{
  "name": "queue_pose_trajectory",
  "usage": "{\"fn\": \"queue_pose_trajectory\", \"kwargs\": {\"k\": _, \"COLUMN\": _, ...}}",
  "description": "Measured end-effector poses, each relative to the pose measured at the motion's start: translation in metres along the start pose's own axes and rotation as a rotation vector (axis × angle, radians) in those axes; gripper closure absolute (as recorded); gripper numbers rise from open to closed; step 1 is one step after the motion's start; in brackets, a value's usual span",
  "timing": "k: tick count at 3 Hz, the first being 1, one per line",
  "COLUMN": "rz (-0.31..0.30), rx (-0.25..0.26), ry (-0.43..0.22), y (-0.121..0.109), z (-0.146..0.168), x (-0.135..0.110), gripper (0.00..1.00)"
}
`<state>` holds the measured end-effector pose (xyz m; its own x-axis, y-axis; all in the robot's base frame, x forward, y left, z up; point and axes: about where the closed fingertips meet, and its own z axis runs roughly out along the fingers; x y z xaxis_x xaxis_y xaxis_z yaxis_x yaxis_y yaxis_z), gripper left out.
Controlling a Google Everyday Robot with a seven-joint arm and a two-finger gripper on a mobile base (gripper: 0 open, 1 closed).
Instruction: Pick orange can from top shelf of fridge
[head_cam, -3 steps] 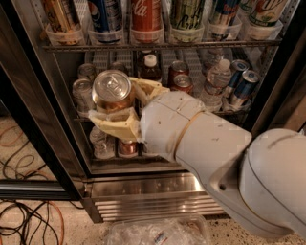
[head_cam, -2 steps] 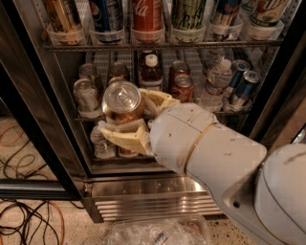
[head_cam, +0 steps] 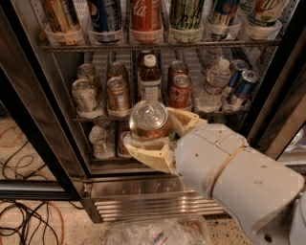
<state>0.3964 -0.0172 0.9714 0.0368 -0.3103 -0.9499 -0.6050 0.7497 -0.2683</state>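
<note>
My gripper [head_cam: 154, 138] is shut on the orange can [head_cam: 149, 125], an amber-orange can with a silver pull-tab lid facing the camera. Cream fingers [head_cam: 146, 157] wrap around it from below and from the right. I hold the can in front of the open fridge [head_cam: 57, 119], level with the lower racks and outside them. The top shelf [head_cam: 201, 44] runs along the top of the view, a grey wire rack with a front rail. It carries a red Coca-Cola can [head_cam: 145, 16], a blue Pepsi can [head_cam: 106, 14] and other cans in clear cups.
The middle rack holds cans, a brown bottle [head_cam: 150, 76], water bottles [head_cam: 216, 81] and blue cans [head_cam: 241, 86]. The ribbed steel grille [head_cam: 143, 203] lies below. Cables [head_cam: 24, 220] lie on the floor at left. A clear plastic bag [head_cam: 158, 232] lies in front.
My gripper, with the orange can in it, has moved to the right and down, away from the shelves and closer to the camera.
</note>
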Motion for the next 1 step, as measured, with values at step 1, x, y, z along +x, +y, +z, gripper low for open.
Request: {"fn": "queue_pose_trajectory", "kwargs": {"k": 1, "rz": 0.0, "rx": 0.0, "ry": 0.0, "y": 0.0, "z": 0.0, "x": 0.0, "gripper": 1.0}}
